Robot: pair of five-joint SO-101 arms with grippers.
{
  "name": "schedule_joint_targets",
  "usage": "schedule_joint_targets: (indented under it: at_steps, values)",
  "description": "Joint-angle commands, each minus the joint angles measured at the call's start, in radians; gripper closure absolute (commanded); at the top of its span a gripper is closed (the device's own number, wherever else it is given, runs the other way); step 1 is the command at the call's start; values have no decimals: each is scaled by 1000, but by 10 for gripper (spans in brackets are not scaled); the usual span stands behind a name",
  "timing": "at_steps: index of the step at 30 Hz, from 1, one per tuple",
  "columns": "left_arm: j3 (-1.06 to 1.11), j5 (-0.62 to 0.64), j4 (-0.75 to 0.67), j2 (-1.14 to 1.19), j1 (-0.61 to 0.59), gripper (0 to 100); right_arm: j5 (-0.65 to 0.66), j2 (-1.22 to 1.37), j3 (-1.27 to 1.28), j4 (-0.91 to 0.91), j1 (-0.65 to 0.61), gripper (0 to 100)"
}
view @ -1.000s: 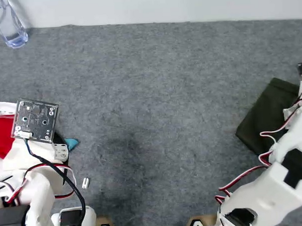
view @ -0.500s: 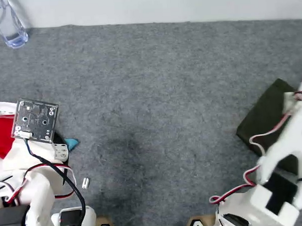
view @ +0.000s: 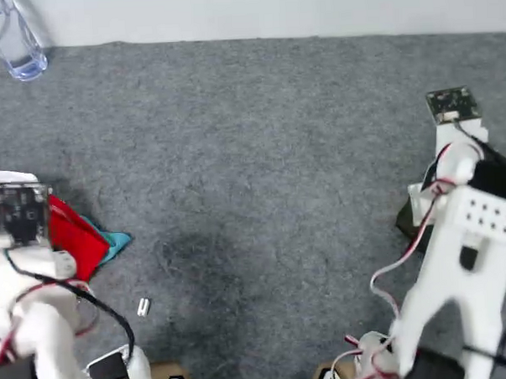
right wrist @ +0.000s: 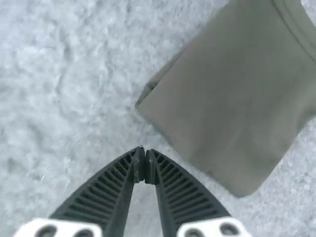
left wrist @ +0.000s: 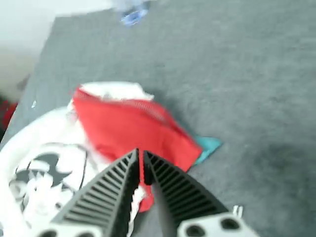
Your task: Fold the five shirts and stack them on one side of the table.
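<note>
Progress early: we see one olive shirt (right wrist: 237, 98) folded flat at the right edge of the table (view: 260, 156), with the right gripper (right wrist: 144, 168) clenched on nothing just beside it. At the left edge the left gripper (left wrist: 140, 170) is closed on nothing above the red shirt (left wrist: 128, 126), heaped with a white shirt (left wrist: 44, 148) and a teal shirt (left wrist: 207, 145), all unfolded.

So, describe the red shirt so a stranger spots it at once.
On the grey table, find the clothes heap at the high view's left edge. The red shirt lies atop a white printed shirt, beside a teal one: the only red garment.
</note>
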Motion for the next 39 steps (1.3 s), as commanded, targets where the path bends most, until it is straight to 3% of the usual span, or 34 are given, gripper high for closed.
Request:
schedule_joint_targets:
  at_steps: [1, 9, 14, 16, 25, 35, 39]
  values:
    - [-2, -48, -31, 132, -80, 986, -5, -142, 28, 68, -35, 991]
    - [-10, -273, -164, 505, -114, 966, -5, -325, 176, 108, -65, 991]
    - [-7, -408, -295, 629, -112, 715, -3, -374, 238, 108, -65, 991]
    - [-13, -439, -331, 669, -109, 675, -3, -383, 262, 108, -65, 991]
    - [-102, -618, -353, 931, -92, 674, -3, -384, 322, 108, -64, 991]
    - [-222, -637, -379, 1189, -112, 679, -3, -384, 322, 111, -59, 991]
    - [-222, -641, -451, 1263, -141, 790, -3, -384, 322, 114, -58, 991]
